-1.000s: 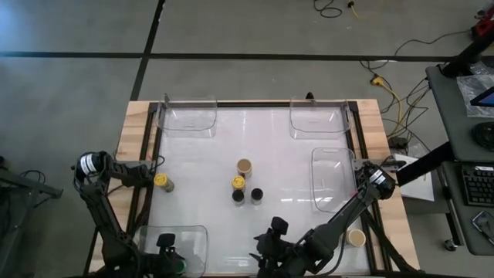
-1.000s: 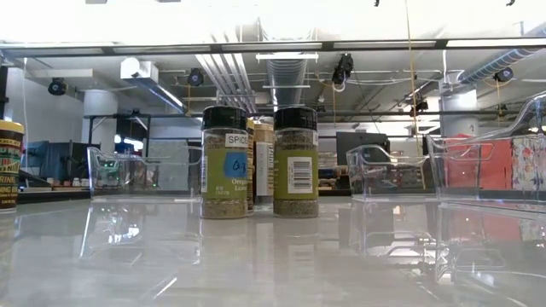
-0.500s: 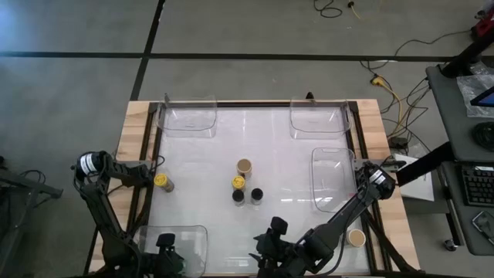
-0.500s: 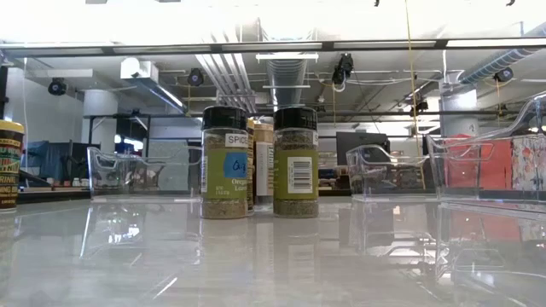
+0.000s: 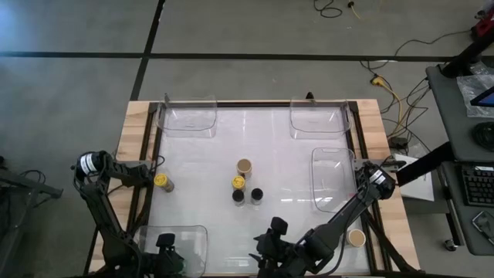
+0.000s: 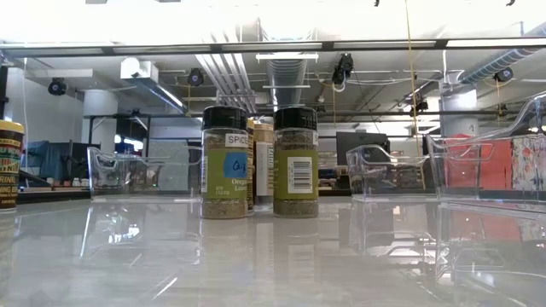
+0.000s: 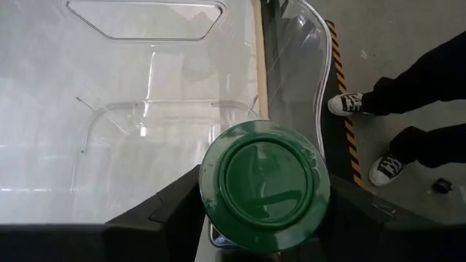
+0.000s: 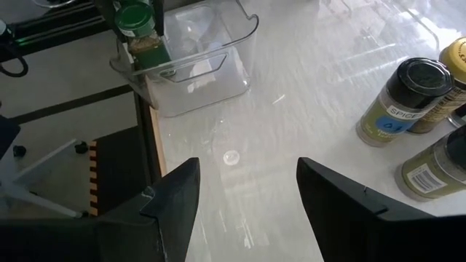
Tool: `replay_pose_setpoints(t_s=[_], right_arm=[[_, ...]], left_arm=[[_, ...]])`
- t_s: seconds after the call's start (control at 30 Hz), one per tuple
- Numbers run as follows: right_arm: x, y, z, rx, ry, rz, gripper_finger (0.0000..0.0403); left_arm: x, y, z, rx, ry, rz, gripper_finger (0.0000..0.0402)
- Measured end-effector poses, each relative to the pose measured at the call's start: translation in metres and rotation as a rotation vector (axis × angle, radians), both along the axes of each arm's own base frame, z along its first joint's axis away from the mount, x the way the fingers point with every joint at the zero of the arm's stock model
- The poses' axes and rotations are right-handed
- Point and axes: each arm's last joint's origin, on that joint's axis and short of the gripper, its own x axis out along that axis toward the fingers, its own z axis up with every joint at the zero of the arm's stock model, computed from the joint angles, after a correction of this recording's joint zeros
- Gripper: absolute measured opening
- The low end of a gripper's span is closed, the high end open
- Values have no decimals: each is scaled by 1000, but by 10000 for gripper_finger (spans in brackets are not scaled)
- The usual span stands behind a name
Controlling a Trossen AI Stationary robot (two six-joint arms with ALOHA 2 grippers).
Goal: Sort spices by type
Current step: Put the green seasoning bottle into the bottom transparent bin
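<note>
A green-lidded spice jar (image 7: 266,182) stands upright at my left gripper (image 5: 166,249), over the near-left clear tray (image 5: 193,235). It also shows in the right wrist view (image 8: 137,25). Its wide lid hides where the gripper meets it, so I cannot tell whether it is held. Mid-table stand a tan-lidded jar (image 5: 244,166), a yellow-lidded jar (image 5: 238,182) and two black-lidded jars (image 5: 238,196) (image 5: 256,194). Another yellow-lidded jar (image 5: 161,181) stands at the table's left edge. My right gripper (image 5: 274,230) hangs open near the front edge, with nothing between its fingers.
Clear trays sit at the far left (image 5: 187,116), far right (image 5: 318,116) and right edge (image 5: 333,177). A tan-lidded jar (image 5: 356,237) rests on the white table top at the near right. A person's legs and shoes (image 7: 378,109) stand beside the table's front edge.
</note>
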Motion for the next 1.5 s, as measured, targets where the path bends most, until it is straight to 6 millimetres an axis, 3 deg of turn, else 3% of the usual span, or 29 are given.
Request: replay_pose_setpoints(t_s=[0.63, 1.13, 1.5], right_arm=[[0, 0, 0, -8, 1, 7, 219], [0, 0, 0, -11, 5, 7, 219], [0, 0, 0, -12, 6, 7, 219]], left_arm=[[-1, 0, 2, -17, 13, 0, 234], [-1, 0, 3, -27, 28, -6, 235], [-2, 2, 19, 26, 56, 12, 247]])
